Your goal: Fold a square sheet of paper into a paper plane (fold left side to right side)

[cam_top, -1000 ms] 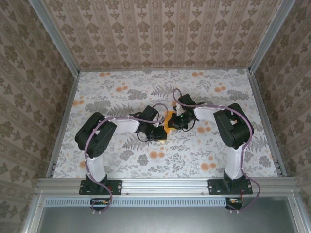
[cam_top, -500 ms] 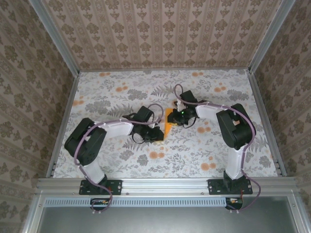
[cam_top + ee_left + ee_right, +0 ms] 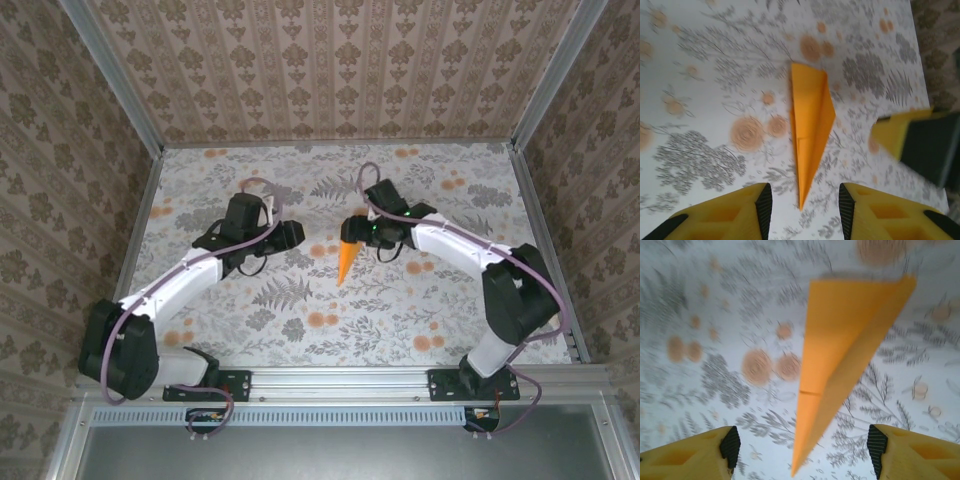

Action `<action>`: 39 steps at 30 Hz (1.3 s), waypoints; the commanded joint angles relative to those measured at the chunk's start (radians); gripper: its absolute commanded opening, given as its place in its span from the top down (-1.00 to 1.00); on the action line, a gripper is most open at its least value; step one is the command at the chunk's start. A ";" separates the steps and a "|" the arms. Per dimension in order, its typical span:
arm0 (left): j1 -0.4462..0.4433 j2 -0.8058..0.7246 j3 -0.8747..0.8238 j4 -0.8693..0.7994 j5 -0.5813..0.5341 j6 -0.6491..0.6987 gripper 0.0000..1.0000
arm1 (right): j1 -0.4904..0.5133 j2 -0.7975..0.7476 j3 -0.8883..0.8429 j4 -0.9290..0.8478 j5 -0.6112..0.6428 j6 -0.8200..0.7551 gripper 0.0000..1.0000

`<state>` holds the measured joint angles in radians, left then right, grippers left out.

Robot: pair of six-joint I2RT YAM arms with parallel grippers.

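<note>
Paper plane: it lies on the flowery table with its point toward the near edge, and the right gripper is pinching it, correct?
Not quite. The paper plane does lie on the table, point toward the near edge, but the right gripper is not pinching it: the right wrist view shows its jaws open, clear of the paper.

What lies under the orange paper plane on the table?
The paper plane lies on the flowered table. The same pattern shows all around its edges. The part of the table directly beneath the paper is covered, so I cannot see it.
</note>
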<state>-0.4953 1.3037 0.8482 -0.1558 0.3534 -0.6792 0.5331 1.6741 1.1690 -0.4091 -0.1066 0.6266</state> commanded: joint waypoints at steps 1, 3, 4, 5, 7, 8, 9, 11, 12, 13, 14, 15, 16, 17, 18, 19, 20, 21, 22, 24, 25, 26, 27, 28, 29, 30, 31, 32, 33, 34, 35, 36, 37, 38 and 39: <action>0.014 -0.027 -0.019 -0.005 -0.069 0.007 0.14 | 0.050 0.073 0.006 -0.045 0.129 0.075 -0.46; 0.017 -0.033 -0.027 -0.007 -0.064 0.007 0.14 | 0.069 0.120 0.034 -0.065 0.165 0.098 -0.43; 0.017 -0.037 -0.034 -0.006 -0.064 0.005 0.14 | 0.074 0.135 0.039 -0.069 0.178 0.103 -0.38; 0.018 -0.043 -0.042 -0.002 -0.061 0.001 0.14 | 0.078 0.152 0.041 -0.068 0.184 0.109 -0.31; 0.018 -0.054 -0.052 0.000 -0.057 0.001 0.14 | 0.082 0.171 0.038 -0.067 0.187 0.117 -0.15; 0.018 -0.061 -0.057 -0.002 -0.057 0.004 0.14 | 0.083 0.176 0.038 -0.068 0.193 0.117 -0.07; 0.019 -0.068 -0.059 -0.006 -0.057 0.009 0.14 | 0.085 0.176 0.037 -0.065 0.197 0.113 0.08; 0.020 -0.080 -0.057 -0.023 -0.065 0.017 0.15 | 0.086 0.167 0.035 -0.043 0.182 0.096 0.43; 0.021 -0.087 -0.056 -0.032 -0.069 0.024 0.15 | 0.088 0.152 0.034 -0.030 0.167 0.089 0.65; 0.023 -0.092 -0.055 -0.040 -0.073 0.029 0.15 | 0.089 0.137 0.034 -0.012 0.143 0.077 0.82; 0.026 -0.100 -0.052 -0.050 -0.078 0.034 0.15 | 0.093 0.112 0.031 0.003 0.122 0.064 1.00; 0.028 -0.105 -0.052 -0.057 -0.081 0.038 0.15 | 0.096 0.084 0.027 0.020 0.100 0.052 1.00; 0.031 -0.110 -0.050 -0.063 -0.082 0.041 0.15 | 0.094 0.058 0.019 0.040 0.062 0.038 1.00; 0.032 -0.117 -0.047 -0.069 -0.085 0.043 0.15 | 0.091 0.029 0.006 0.061 0.025 0.034 1.00; 0.032 -0.123 -0.046 -0.075 -0.086 0.046 0.15 | 0.087 0.000 -0.011 0.083 -0.009 0.035 1.00; 0.033 -0.128 -0.045 -0.081 -0.088 0.047 0.15 | 0.083 -0.023 -0.032 0.111 -0.044 0.036 1.00; 0.032 -0.135 -0.044 -0.086 -0.092 0.049 0.15 | 0.075 -0.043 -0.061 0.135 -0.077 0.049 1.00; 0.032 -0.141 -0.044 -0.089 -0.094 0.050 0.14 | 0.066 -0.055 -0.093 0.158 -0.105 0.064 1.00; 0.032 -0.145 -0.044 -0.094 -0.096 0.050 0.14 | 0.057 -0.058 -0.120 0.179 -0.132 0.076 1.00; 0.032 -0.154 -0.044 -0.102 -0.101 0.051 0.14 | 0.039 -0.042 -0.184 0.221 -0.163 0.094 1.00; 0.032 -0.155 -0.044 -0.106 -0.102 0.050 0.14 | 0.031 -0.028 -0.207 0.237 -0.171 0.098 1.00; 0.033 -0.157 -0.044 -0.111 -0.103 0.049 0.14 | 0.019 -0.014 -0.233 0.253 -0.173 0.100 1.00; 0.032 -0.159 -0.044 -0.113 -0.105 0.049 0.14 | 0.007 0.000 -0.256 0.266 -0.168 0.103 1.00; 0.033 -0.159 -0.043 -0.114 -0.105 0.049 0.13 | -0.004 0.007 -0.274 0.274 -0.161 0.105 0.99; 0.032 -0.159 -0.039 -0.119 -0.105 0.047 0.13 | -0.016 0.012 -0.293 0.276 -0.148 0.105 0.86; 0.032 -0.158 -0.039 -0.120 -0.102 0.044 0.12 | -0.027 0.014 -0.303 0.269 -0.134 0.099 0.77; 0.032 -0.158 -0.035 -0.120 -0.102 0.043 0.11 | -0.032 0.011 -0.306 0.253 -0.116 0.088 0.69; 0.033 -0.156 -0.030 -0.125 -0.102 0.044 0.10 | -0.033 0.003 -0.300 0.220 -0.090 0.072 0.59; 0.032 -0.156 -0.024 -0.128 -0.102 0.045 0.09 | -0.033 -0.011 -0.291 0.189 -0.072 0.053 0.52; 0.032 -0.156 -0.017 -0.133 -0.102 0.047 0.07 | -0.033 -0.028 -0.283 0.162 -0.060 0.040 0.46; 0.032 -0.155 -0.008 -0.138 -0.103 0.052 0.02 | -0.033 -0.054 -0.274 0.122 -0.039 0.026 0.33; 0.033 -0.155 -0.001 -0.140 -0.104 0.056 -0.02 | -0.030 -0.082 -0.257 0.071 -0.012 0.005 0.23; 0.032 -0.153 0.006 -0.143 -0.103 0.061 -0.06 | -0.025 -0.110 -0.244 0.023 0.013 -0.016 0.16; 0.032 -0.153 0.012 -0.143 -0.105 0.065 -0.11 | -0.017 -0.140 -0.228 -0.033 0.047 -0.040 0.08; 0.057 -0.155 0.016 -0.139 -0.103 0.067 -0.18 | -0.008 -0.171 -0.214 -0.082 0.074 -0.061 0.03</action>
<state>-0.4690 1.1645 0.8177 -0.2768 0.2604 -0.6395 0.5079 1.6024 0.8917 -0.3210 -0.1417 0.6445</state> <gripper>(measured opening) 0.564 0.462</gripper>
